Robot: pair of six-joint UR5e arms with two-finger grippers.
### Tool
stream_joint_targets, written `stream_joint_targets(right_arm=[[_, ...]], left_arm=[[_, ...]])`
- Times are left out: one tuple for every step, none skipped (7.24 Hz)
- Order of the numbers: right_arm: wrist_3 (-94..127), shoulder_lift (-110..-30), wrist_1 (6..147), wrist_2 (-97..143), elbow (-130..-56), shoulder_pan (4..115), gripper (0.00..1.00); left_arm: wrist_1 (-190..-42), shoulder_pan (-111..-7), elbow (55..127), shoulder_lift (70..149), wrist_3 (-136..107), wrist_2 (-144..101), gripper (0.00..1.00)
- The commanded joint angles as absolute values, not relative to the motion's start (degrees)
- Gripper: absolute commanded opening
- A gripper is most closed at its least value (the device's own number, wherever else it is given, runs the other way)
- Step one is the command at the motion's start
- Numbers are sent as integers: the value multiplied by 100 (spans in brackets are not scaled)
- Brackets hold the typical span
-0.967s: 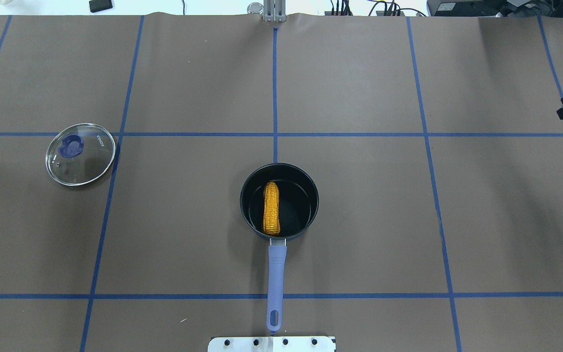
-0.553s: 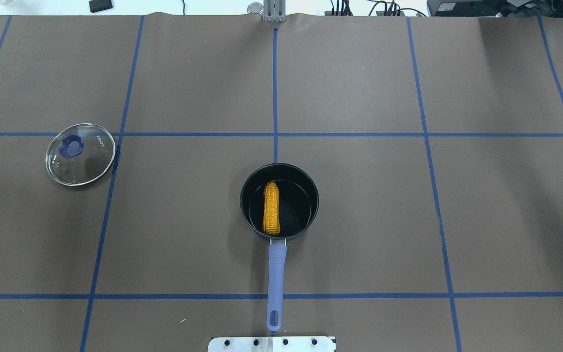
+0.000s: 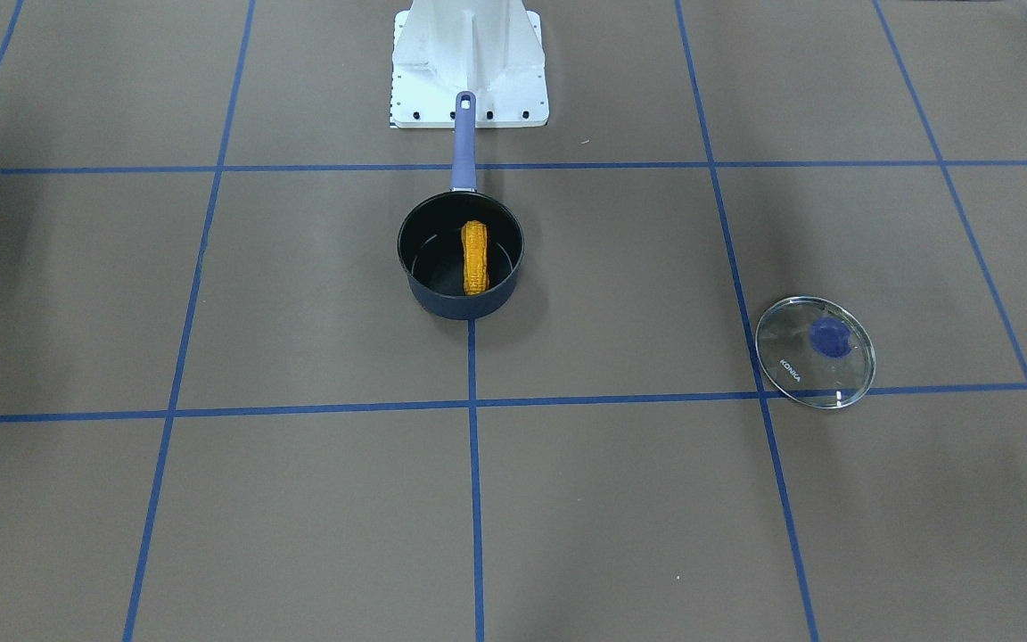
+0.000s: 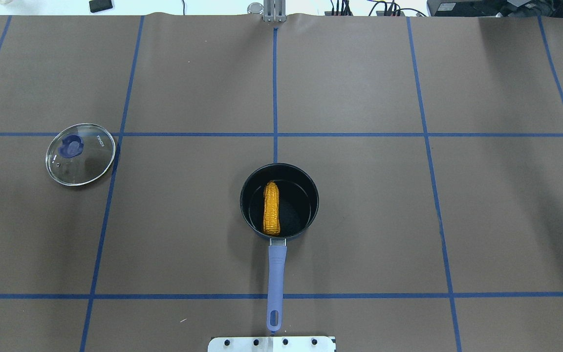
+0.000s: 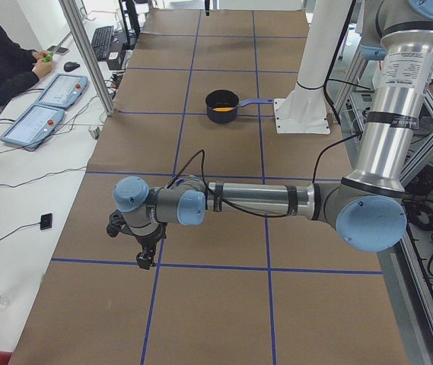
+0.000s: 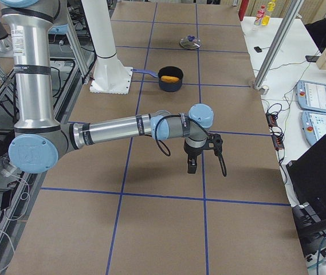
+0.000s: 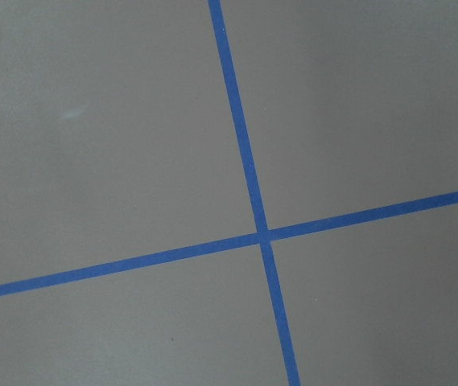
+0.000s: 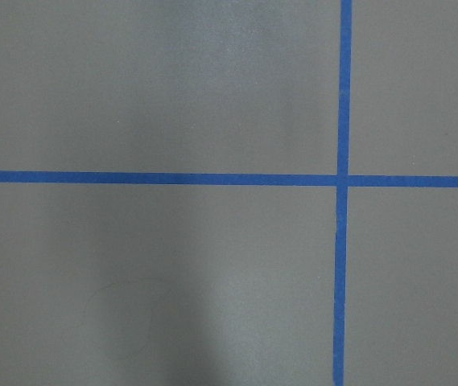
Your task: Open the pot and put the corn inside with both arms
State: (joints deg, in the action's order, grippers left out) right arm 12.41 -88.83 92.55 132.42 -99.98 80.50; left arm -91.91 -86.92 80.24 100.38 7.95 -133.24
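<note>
The corn (image 4: 271, 208) lies inside the pot (image 4: 298, 205), mid table. The lid (image 4: 80, 154) sits off, well apart on the left. The job looks done. The left gripper (image 5: 146, 258) and right gripper (image 6: 191, 166) hang far from the pot. Wide or narrow, I cannot tell. Next, the 2 arms likely just need to rest.

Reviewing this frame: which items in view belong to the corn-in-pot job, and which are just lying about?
Belongs to the job:
pot
corn, lying inside the pot
glass lid, off the pot and flat on the table
left end effector
right end effector

Just lying about:
control tablets
keyboard
bottles
</note>
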Motion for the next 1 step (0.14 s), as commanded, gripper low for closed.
stream_joint_targets(right_arm=[[1248,-8894,9255,13254,-10002,8051,100]], left_arm=[[-9202,-8692,8024,10028,782,-13324,99]])
